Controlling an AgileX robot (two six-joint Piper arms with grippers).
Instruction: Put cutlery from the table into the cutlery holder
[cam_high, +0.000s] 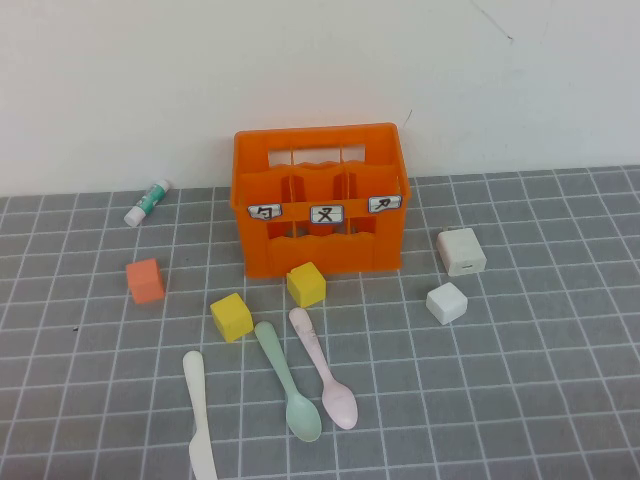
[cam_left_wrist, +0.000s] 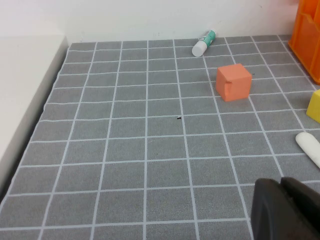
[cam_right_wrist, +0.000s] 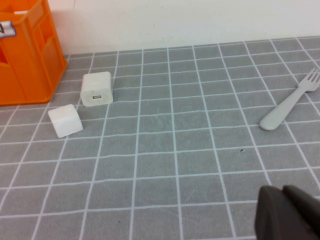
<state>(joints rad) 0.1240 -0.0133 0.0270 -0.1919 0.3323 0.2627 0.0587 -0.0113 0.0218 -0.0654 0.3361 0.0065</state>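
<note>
Cutlery lies nearest on the grey tiled bench (cam_high: 560, 400): a cream-white knife (cam_high: 199, 415) at the near edge, a mint-green spoon (cam_high: 288, 382) beside it, and a pale pink spoon (cam_high: 324, 368) just beside the green one, bowls toward the robot and handles pointing away toward the crate. None of the three touches the holder. A pale grey fork (cam_right_wrist: 290, 102) shows only in the right wrist view, lying flat on the tiles well apart from the crate on the robot's right.

Neither arm appears in the high view. The left gripper (cam_left_wrist: 286, 210) shows only as a dark block at the edge of its own wrist view, well above bare tiles on the robot's left, with the knife's rounded end close by; the right gripper (cam_right_wrist: 289, 212) shows the same way, over bare tiles on the robot's right. The jaws of both are shut, holding nothing.

Farther out sit two yellow cubes (cam_high: 232, 316), one near the spoon handles and the other just in front of the crate. A small orange cube (cam_high: 145, 281) sits to the left, and a white cube (cam_high: 446, 302) with a white charger block (cam_high: 461, 251) behind it to the right.

Beyond them stands the cutlery holder (cam_high: 320, 200), a bright orange crate with slotted sides and three white labels on its front (the marks are not legible). Its inner compartments, as far as they can be seen, hold nothing. A white-and-green tube (cam_high: 148, 202) lies farthest left, near the white wall (cam_high: 320, 70).
</note>
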